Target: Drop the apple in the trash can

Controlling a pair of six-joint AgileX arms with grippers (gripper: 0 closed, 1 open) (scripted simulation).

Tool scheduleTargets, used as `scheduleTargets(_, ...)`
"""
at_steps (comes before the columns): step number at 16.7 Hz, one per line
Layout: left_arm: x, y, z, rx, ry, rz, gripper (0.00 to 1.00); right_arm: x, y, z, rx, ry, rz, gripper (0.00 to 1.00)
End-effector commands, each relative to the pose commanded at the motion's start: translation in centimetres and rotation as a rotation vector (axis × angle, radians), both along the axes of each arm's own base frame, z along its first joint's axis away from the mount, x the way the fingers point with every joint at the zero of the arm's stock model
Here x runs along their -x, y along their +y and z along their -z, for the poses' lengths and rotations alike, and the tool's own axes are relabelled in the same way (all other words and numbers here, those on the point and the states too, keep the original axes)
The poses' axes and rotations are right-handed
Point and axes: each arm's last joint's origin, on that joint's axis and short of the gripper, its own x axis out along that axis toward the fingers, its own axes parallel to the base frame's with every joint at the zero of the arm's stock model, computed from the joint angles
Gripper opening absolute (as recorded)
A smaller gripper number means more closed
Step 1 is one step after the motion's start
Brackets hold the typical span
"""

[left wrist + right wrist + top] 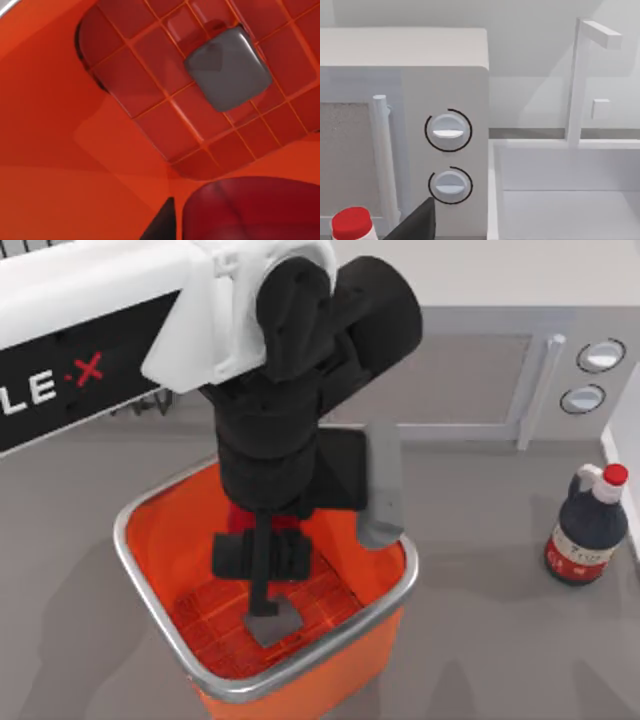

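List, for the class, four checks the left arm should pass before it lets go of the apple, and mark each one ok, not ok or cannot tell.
1. Left gripper is over the trash can opening: ok, it reaches down inside the rim.
2. Apple is with the gripper: ok, the left wrist view shows it close beneath the camera, above the bin floor.
3. Fingers closed on the apple: cannot tell.
4. Bin floor below is free: ok, grid and grey centre square are bare.
5. Dark bottle is out of the way: ok, it stands apart on the table's right.
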Motion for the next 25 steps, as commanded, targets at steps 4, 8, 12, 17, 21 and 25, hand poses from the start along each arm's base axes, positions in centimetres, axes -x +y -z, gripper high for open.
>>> scheduleTargets(4, -0.3, 0.1, 0.3, -0.003, -0.009, 0.003, 0.00, 0.0, 0.0, 0.0, 0.000, 0.000, 0.000, 1.00)
scheduleTargets(8, -0.5, 0.0, 4.0, 0.000, -0.003, 0.007, 0.00, 0.0, 0.0, 0.0, 0.000, 0.000, 0.000, 1.00)
scheduleTargets(12, -0.6, 0.4, 6.9, 0.000, 0.000, 0.000, 0.00, 0.0, 0.0, 0.0, 0.000, 0.000, 0.000, 1.00)
scheduleTargets(17, -0.6, 0.4, 7.0, 0.000, 0.000, 0.000, 0.08, 0.0, 0.0, 0.0, 0.000, 0.000, 0.000, 1.00)
scheduleTargets(21, -0.6, 0.4, 7.0, 0.000, 0.000, 0.000, 0.38, 0.0, 0.0, 0.0, 0.000, 0.000, 0.000, 1.00)
scheduleTargets(25, -0.6, 0.4, 7.0, 0.000, 0.000, 0.000, 0.68, 0.0, 0.0, 0.0, 0.000, 0.000, 0.000, 1.00)
